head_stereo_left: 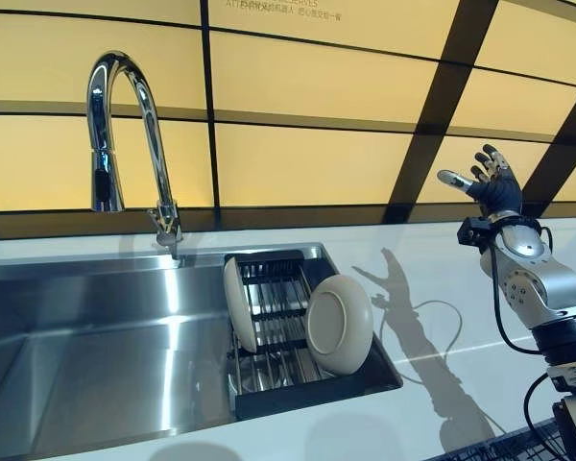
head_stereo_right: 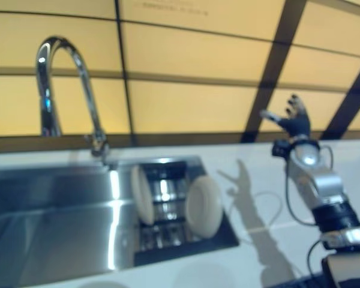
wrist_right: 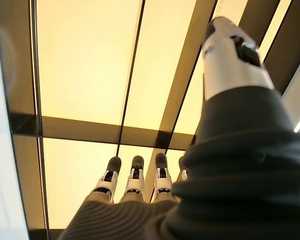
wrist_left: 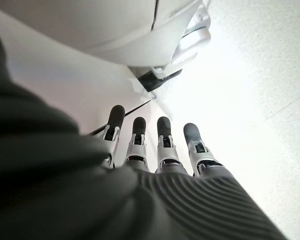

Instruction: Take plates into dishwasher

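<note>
Right hand (head_stereo_left: 488, 184) is raised with fingers spread, holding nothing; left hand (wrist_left: 155, 150) hangs with fingers straight, also bare. Two plates (head_stereo_left: 339, 323) stand in the sink rack (head_stereo_left: 269, 288), below and left of the right hand. Best approach: descend and pinch the nearer plate's rim.

we saw two cream-white plates (head_stereo_left: 338, 324) in a black wire rack (head_stereo_left: 274, 317) inside a silver steel sink (head_stereo_left: 96, 355). the faucet (head_stereo_left: 125, 144) was shiny chrome, the counter (head_stereo_left: 432, 288) white, and the wall (head_stereo_left: 307, 115) was yellow panels crossed by dark brown bands.
</note>
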